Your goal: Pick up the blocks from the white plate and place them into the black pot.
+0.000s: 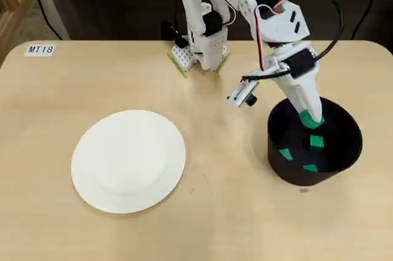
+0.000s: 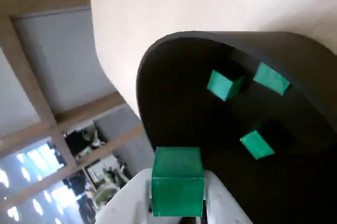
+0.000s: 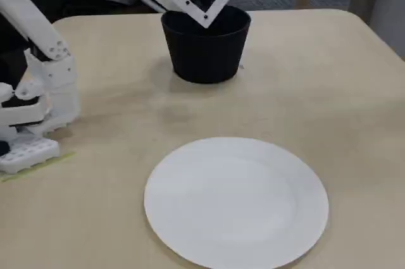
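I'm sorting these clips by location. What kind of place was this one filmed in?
Probably an office or lab workspace, not a home. A plain wooden table bears a label reading MT18, the arm's base is fixed to the table edge, and the wrist view shows wood-framed partitions behind it.

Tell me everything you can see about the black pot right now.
The black pot is matte, round and handleless, with tall walls flaring slightly upward. It stands upright on the tan table, apart from the empty white plate. Three green blocks lie loose on its floor. The gripper reaches into its mouth, holding a fourth block between the fingers.
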Controlling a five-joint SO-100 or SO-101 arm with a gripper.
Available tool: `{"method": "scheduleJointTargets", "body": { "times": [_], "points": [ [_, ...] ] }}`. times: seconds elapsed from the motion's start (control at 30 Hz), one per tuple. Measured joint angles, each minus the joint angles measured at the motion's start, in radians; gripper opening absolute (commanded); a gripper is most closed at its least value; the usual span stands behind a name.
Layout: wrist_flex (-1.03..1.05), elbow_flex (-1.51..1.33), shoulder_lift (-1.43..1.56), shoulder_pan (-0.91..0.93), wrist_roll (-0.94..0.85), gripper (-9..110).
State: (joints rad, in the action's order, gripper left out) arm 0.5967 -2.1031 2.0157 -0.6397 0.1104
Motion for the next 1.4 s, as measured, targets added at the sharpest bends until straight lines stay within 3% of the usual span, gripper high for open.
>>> {"method": "scheduleJointTargets", "body": {
  "times": [0.1,0.17,0.23,0.4,0.5,0.73,1.03,1.4],
  "points": [
    [-0.012,-0.002,-0.009,0.008,-0.008,0],
    [-0.012,-0.002,-0.009,0.015,-0.011,23],
    [-0.012,-0.005,-0.009,0.021,-0.035,32],
    [0.014,-0.005,-0.009,0.014,-0.046,25],
    [0.017,-0.006,-0.009,0.015,-0.046,-2],
    [0.104,-0.006,0.055,0.100,-0.092,-2],
    [0.212,-0.193,0.488,0.589,-0.210,-2],
    [0.196,-0.506,0.775,0.634,-0.199,-2]
  ]
}}
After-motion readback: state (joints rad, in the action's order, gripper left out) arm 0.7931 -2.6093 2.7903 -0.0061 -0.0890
